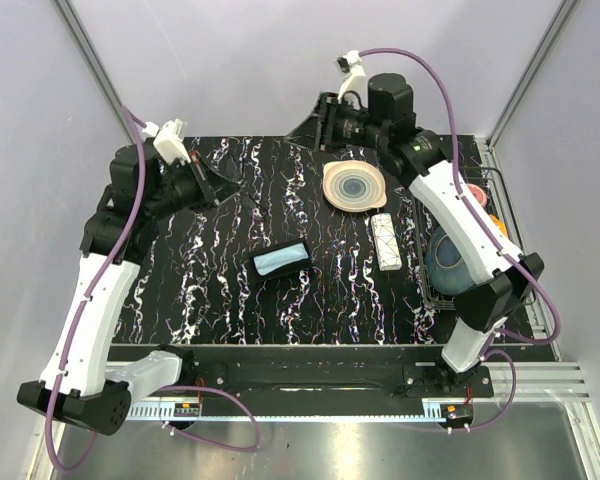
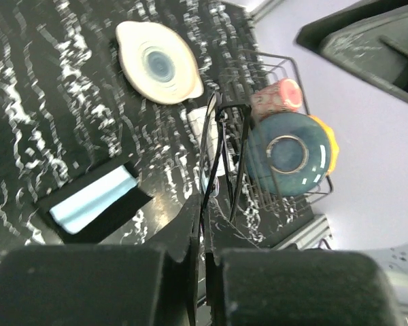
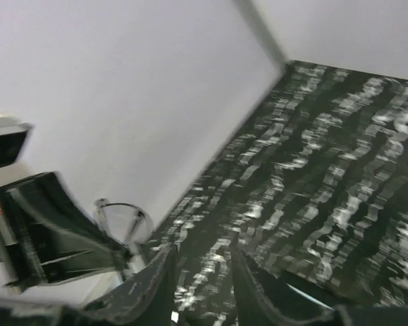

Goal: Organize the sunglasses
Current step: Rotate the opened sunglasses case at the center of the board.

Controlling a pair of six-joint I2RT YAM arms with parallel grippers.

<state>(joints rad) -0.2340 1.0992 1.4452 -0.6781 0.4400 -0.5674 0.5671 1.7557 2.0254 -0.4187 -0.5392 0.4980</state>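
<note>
Black marbled surface [image 1: 230, 300] first, wire rack [image 1: 425, 285] on its right edge, then a black case [image 1: 282, 260] showing pale blue inside, with a white box [image 1: 385, 241] near it, markings too tiny to read. Left tool [image 2: 202, 227] is clamped on the sunglasses [image 2: 213, 146], held up off the surface at far left. Right tool [image 3: 200, 272] has its fingers parted.

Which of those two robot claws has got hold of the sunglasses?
The left gripper, on the left in the overhead view: it is shut on the sunglasses, lifted off the table. The right gripper is open and holds nothing.
</note>
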